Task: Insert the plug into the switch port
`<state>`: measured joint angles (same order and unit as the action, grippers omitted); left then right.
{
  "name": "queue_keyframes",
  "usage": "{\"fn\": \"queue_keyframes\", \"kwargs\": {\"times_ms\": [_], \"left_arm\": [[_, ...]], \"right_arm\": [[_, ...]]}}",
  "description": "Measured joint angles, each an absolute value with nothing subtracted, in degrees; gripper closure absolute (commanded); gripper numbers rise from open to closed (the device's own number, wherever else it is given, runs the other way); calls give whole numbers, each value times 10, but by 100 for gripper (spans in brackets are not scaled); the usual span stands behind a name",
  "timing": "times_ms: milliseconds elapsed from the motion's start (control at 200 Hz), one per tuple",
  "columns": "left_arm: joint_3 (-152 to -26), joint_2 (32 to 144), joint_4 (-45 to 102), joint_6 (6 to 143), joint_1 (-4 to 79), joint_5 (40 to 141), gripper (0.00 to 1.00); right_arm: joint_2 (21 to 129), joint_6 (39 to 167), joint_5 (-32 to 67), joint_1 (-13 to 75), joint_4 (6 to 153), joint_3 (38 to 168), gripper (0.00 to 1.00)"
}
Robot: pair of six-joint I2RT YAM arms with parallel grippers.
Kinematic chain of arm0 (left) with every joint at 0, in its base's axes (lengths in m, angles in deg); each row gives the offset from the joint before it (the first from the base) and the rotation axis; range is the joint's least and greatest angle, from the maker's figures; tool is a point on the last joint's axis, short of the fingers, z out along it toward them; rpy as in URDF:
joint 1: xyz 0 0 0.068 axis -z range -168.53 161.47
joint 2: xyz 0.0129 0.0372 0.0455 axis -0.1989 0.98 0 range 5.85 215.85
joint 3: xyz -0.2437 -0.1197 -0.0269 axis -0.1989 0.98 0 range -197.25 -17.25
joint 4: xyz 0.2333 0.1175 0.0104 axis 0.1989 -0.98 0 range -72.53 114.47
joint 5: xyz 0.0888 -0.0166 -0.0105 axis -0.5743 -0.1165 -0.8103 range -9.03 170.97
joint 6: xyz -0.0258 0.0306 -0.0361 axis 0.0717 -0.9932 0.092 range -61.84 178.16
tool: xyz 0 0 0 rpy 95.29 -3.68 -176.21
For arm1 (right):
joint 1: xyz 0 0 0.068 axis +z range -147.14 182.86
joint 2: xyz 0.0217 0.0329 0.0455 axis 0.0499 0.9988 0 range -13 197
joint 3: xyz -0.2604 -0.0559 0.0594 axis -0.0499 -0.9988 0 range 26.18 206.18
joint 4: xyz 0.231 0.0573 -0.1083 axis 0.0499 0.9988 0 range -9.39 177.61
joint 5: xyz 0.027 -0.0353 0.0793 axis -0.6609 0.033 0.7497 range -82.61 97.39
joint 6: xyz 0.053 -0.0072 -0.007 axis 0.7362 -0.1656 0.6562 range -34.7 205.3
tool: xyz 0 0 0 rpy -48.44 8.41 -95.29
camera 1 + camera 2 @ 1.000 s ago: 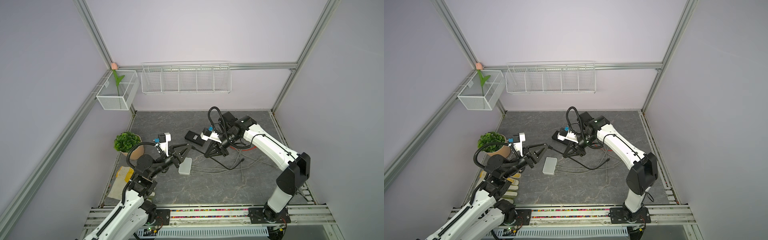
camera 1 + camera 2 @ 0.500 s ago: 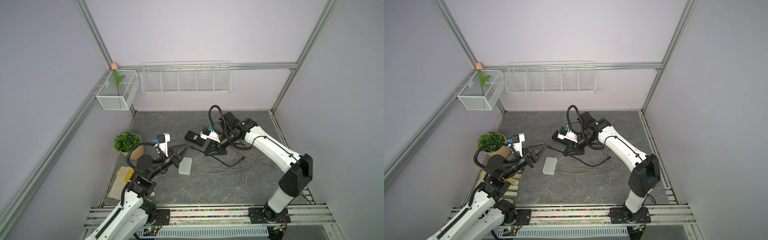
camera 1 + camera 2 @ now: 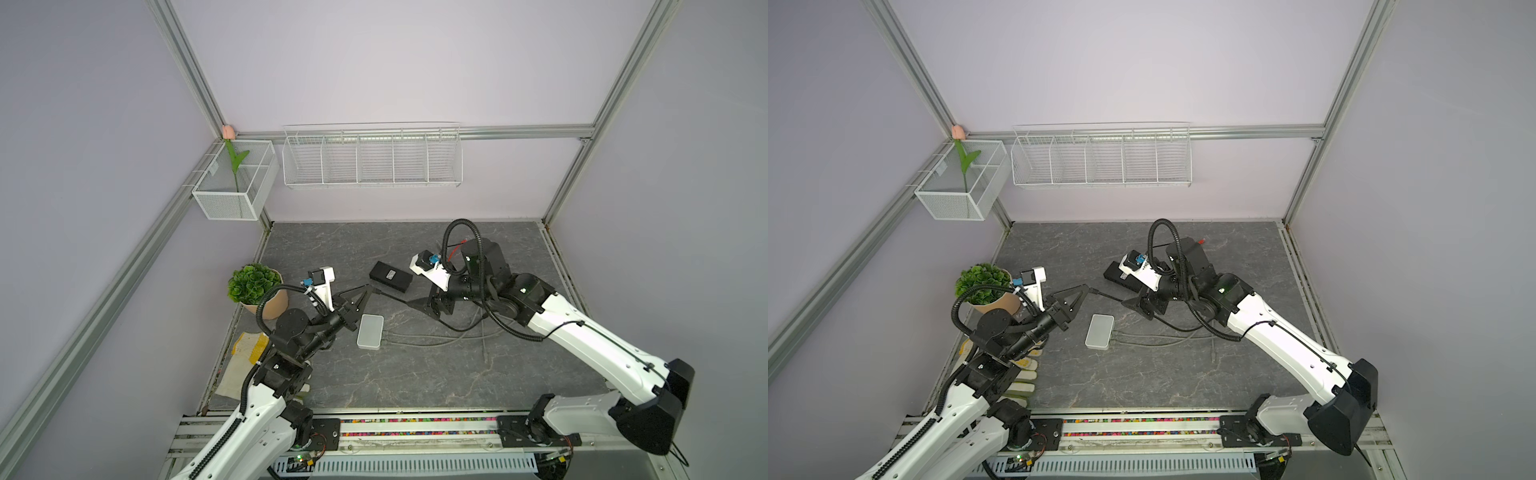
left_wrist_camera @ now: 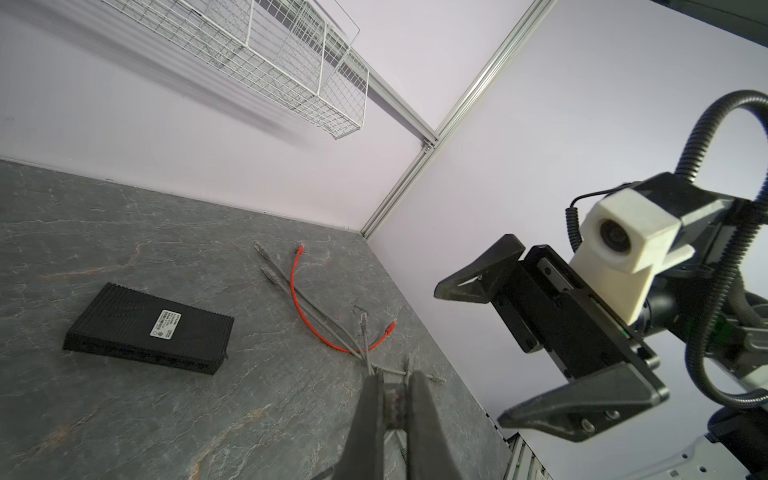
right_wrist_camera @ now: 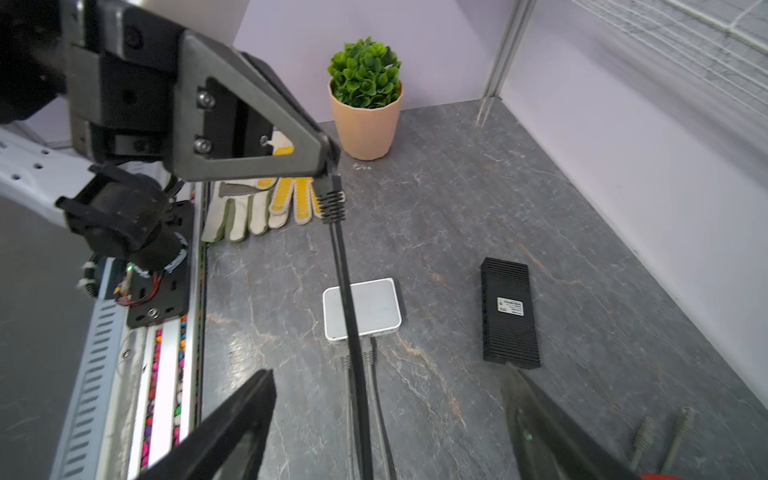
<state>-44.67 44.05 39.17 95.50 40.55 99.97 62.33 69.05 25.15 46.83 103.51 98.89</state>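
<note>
ok so the left gripper [image 3: 367,287] has its jaws pinched tight on the black plug [image 5: 332,199], you can see it best in the right wrist view where the plug pokes out from the fingertips in the upper middle of the frame and its black cable [image 5: 349,299] hangs straight down toward the bottom edge. The right gripper [image 5: 386,372] is wide open, jaws far apart with nothing in them, and the cable passes between its two fingers without touching either one. In both top views the plug sits a bit left of centre, up off the table, with the white box [image 3: 370,331] just below it in the frame and the black switch [image 3: 390,275] up and to the right of it, close but clearly apart, so the plug isn't in any port yet. The switch lies flat on the grey table [image 3: 415,374] with its label facing up. The white box has a couple of grey cables [image 3: 424,338] plugged into its right end. From the left wrist view the open right gripper [image 4: 469,357] fills the right side of the frame, and a red cable [image 4: 299,299] lies loose near the middle. A potted plant [image 3: 255,284] and some gloves [image 5: 257,208] are over on the left of the table
</note>
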Motion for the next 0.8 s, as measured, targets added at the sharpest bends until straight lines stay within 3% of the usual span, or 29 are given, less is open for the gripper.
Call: {"fn": "queue_keyframes", "kwargs": {"times_ms": [350,470,800], "left_arm": [[-447,447,389,971,406,985,100],[-447,449,382,976,406,976,100],[-453,475,332,982,406,966,100]], "right_arm": [[621,841,189,453,927,948,12],[632,840,194,458,939,981,0],[690,717,164,531,1052,1043,27]]}}
